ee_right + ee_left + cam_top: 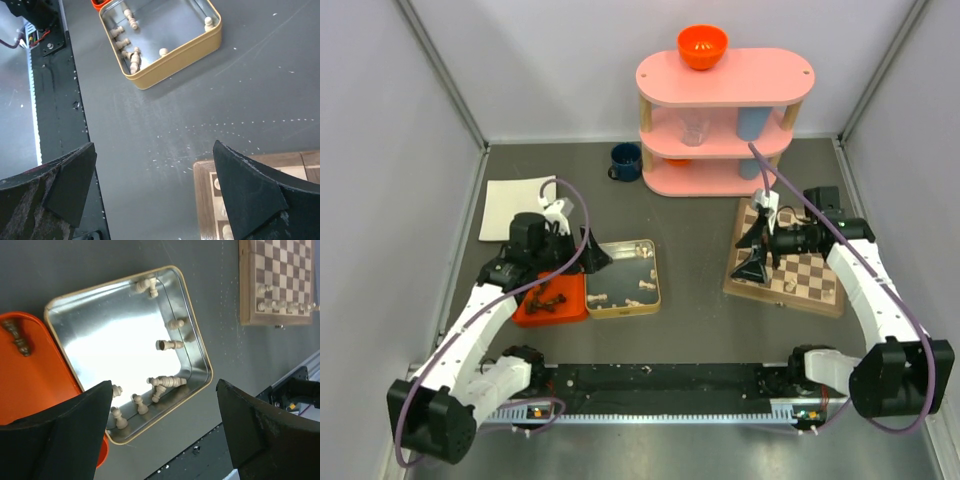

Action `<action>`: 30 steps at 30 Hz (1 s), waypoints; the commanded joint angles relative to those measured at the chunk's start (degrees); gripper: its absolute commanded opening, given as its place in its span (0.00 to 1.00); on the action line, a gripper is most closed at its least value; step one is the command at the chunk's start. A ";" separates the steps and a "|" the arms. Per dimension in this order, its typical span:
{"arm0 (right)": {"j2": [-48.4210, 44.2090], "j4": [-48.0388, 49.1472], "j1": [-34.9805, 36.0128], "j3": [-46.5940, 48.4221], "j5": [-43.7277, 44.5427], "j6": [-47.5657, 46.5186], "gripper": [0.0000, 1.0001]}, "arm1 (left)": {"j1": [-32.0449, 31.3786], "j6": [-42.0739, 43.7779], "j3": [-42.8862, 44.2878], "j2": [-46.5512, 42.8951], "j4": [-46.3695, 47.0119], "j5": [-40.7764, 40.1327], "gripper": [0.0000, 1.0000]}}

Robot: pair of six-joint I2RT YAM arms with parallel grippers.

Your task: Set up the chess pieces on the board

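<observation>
board (798, 275): 1
tin (110, 335): 1
orange tray (30, 385): 1
pale chess pieces (169, 345) in tin: about 9, some overlapping
pale chess pieces on board: several, too small to count
dark chess pieces (15, 329) in orange tray: several, clumped
pink shelf (725, 80): 1
orange bowl (702, 45): 1
blue mug (625, 160): 1
</observation>
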 commanded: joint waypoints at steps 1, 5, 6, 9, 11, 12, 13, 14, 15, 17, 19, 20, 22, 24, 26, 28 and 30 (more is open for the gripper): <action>1.96 0.95 1.34 3.40 -2.10 1.56 0.98 | -4.02 -2.41 -0.75 2.79 1.30 0.24 0.87; 4.07 1.12 1.25 3.67 -0.95 2.27 0.98 | -11.67 -3.38 2.31 9.80 0.26 -8.27 0.81; 4.42 1.04 1.25 3.58 -1.04 2.18 0.98 | -13.25 -3.82 3.20 11.39 -0.19 -12.30 0.79; 4.78 1.12 1.25 2.88 -0.87 1.39 0.98 | -16.78 -5.40 6.89 18.16 -1.60 -15.75 0.66; 4.60 1.12 1.25 2.09 -0.52 0.69 0.98 | -19.06 -4.97 9.25 22.47 -1.60 -16.82 0.61; 4.51 1.04 1.34 2.00 -0.51 0.43 0.98 | -20.11 -3.49 9.97 23.62 -1.25 -16.91 0.60; 4.34 1.12 1.25 1.48 -0.43 0.16 0.98 | -20.47 -2.34 10.58 25.89 -1.07 -16.91 0.58; 3.99 1.12 1.25 1.30 -0.25 -0.36 0.98 | -20.65 -1.20 11.54 26.78 -0.98 -17.00 0.55; 3.81 1.12 1.25 0.95 -0.25 -0.54 0.98 | -20.65 1.34 12.08 27.66 -1.07 -16.91 0.53; 3.20 1.12 1.16 0.25 -0.25 -1.24 0.99 | -20.65 5.47 13.22 29.77 -1.33 -15.60 0.48; 2.76 1.04 1.16 -0.37 0.01 -1.77 0.99 | -20.65 8.20 14.10 31.70 -1.60 -12.80 0.46; 2.58 1.12 1.16 -0.46 -0.07 -2.03 0.99 | -20.65 10.83 14.45 32.32 -1.60 -11.73 0.45; 2.49 1.12 1.16 -0.90 -0.34 -2.39 0.99 | -20.57 13.30 15.85 34.69 -2.12 -10.06 0.43; 2.40 1.21 0.99 -1.07 -0.34 -2.65 0.99 | -20.83 19.45 16.82 36.28 -2.91 -5.41 0.41; 2.49 1.21 0.55 -1.25 -0.86 -2.83 0.99 | -21.09 27.32 18.23 38.47 -4.93 -3.82 0.41; 2.49 1.12 0.02 -1.34 -1.04 -2.83 0.99 | -21.71 32.63 18.93 39.36 -6.16 -5.21 0.41; 2.32 1.21 -0.68 -1.60 -1.48 -3.00 0.99 | -21.71 40.88 18.94 39.27 -7.57 -5.22 0.42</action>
